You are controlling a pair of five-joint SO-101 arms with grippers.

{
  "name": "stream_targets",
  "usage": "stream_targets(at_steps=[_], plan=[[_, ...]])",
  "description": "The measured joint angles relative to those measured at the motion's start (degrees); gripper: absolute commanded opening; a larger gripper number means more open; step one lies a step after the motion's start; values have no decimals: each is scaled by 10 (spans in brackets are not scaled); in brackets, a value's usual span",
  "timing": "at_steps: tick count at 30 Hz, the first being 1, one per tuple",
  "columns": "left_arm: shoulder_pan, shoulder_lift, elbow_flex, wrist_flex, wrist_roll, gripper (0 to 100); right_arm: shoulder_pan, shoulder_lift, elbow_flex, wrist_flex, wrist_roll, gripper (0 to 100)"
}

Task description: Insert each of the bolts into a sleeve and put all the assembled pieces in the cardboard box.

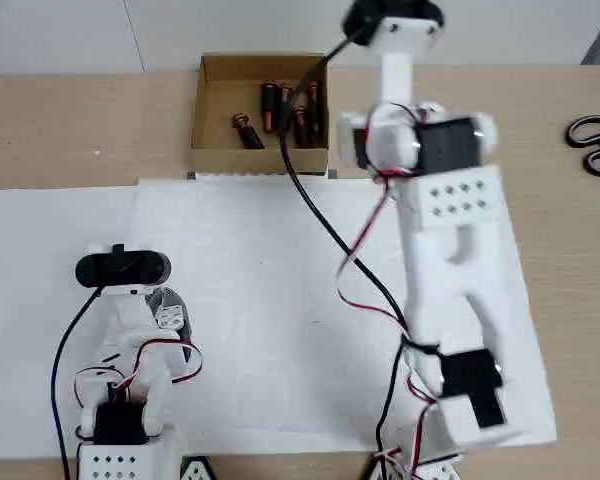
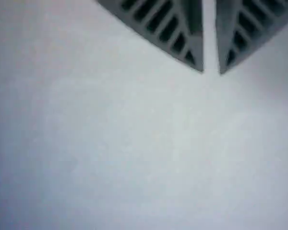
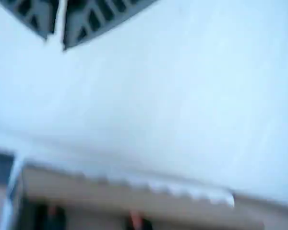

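Note:
The cardboard box (image 1: 208, 110) stands at the back of the table, and several dark bolt-and-sleeve pieces (image 1: 285, 110) with orange parts lie inside it. My right arm stretches from the front right toward the box. Its gripper (image 3: 54, 42) is shut with nothing in it, above the white paper just short of the box wall (image 3: 125, 194). Orange bits of the pieces (image 3: 134, 220) show beyond that wall. My left gripper (image 2: 211, 71) is folded back at the front left (image 1: 168, 306), hanging shut and empty over bare paper.
A large white paper sheet (image 1: 260, 300) covers the middle of the wooden table (image 1: 60, 130). Black-handled scissors (image 1: 595, 142) lie at the far right edge. A black cable (image 1: 320, 215) runs from the box area down across the paper.

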Motion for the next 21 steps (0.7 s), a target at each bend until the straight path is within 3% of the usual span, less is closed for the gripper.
stream_targets(at_steps=[5, 11, 21], plan=[[0, 0, 0, 0, 0, 7, 58, -81, 55, 28, 0, 4], [0, 0, 0, 0, 0, 7, 84, -229, 252, 18, 0, 4], [0, 0, 0, 0, 0, 7, 149, -581, 740, -231, 32, 3]])
